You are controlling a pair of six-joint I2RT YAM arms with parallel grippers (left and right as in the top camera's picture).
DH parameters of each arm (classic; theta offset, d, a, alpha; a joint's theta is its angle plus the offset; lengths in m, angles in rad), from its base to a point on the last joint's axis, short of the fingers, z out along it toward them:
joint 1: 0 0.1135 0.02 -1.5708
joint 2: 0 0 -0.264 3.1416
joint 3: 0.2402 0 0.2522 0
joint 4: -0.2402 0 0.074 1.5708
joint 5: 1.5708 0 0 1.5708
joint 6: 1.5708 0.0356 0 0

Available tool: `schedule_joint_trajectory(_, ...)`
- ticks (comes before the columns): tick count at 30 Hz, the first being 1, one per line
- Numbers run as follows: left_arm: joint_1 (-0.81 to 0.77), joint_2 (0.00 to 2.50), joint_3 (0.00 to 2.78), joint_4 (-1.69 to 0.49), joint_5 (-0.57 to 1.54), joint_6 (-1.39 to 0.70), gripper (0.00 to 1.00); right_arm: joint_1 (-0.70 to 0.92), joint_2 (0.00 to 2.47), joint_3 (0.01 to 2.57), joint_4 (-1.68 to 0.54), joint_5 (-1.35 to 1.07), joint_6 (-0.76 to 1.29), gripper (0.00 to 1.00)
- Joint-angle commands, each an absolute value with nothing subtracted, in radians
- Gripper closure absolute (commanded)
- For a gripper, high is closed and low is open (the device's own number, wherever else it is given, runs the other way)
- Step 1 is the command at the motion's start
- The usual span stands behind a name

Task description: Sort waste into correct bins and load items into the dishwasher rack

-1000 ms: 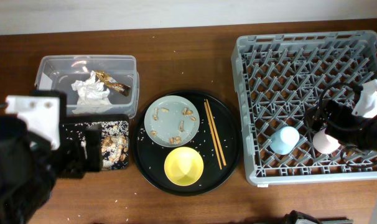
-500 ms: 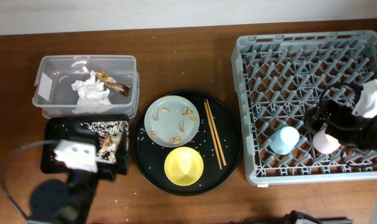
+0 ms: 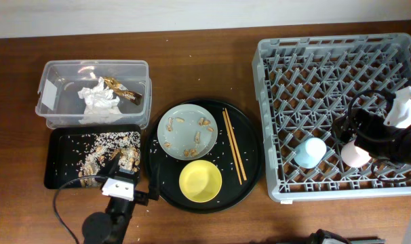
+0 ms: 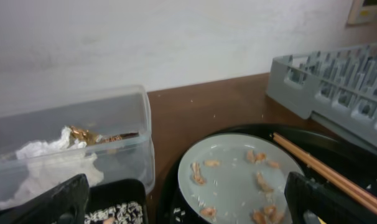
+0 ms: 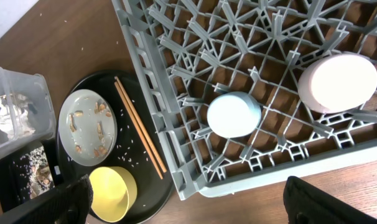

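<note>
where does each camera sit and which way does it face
Overhead: above the table, looking straight down on the large square grey plastic rack; both arms show.
Left wrist: low, facing the wall over the pale grey round plate; left gripper fingers at bottom corners.
Right wrist: high over the rack, looking down at the small light-blue cup; right gripper fingers at bottom corners.
Shared: plate and thin wooden chopsticks.

A crumpled white tissue and a brown-and-gold wrapper are lying in the clear tub at the far left. Just in front of it, the shallow black tray is holding rice and brown scraps. More scraps are sitting on the grey plate, with the yellow bowl standing upright nearer and 2 chopsticks lying side by side to its right. The blue cup and pink cup are resting mouth down in the grey rack.
</note>
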State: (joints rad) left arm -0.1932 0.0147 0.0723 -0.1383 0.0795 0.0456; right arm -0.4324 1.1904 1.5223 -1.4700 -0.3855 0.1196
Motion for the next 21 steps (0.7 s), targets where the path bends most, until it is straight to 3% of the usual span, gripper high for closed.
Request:
schedule_joint_trajectory(1,-0.187,0.005,0.014,-0.075,0.112,0.054,0.01,-0.432,1.187,1.530,-1.470,-0.380,0.112,0.01)
schedule_joint_trajectory(13,-0.187,0.005,0.014,-0.076,0.112,0.054,0.01,-0.432,1.187,1.530,-1.470,-0.380,0.112,0.01)
schedule_joint_trajectory(17,-0.187,0.005,0.014,-0.077,0.112,0.054,0.01,-0.432,1.190,1.530,-1.419,-0.062,-0.022,0.01)
schedule_joint_trajectory(21,-0.187,0.005,0.014,-0.077,0.112,0.054,0.01,-0.432,1.203,1.530,-1.420,-0.041,-0.022,0.01)
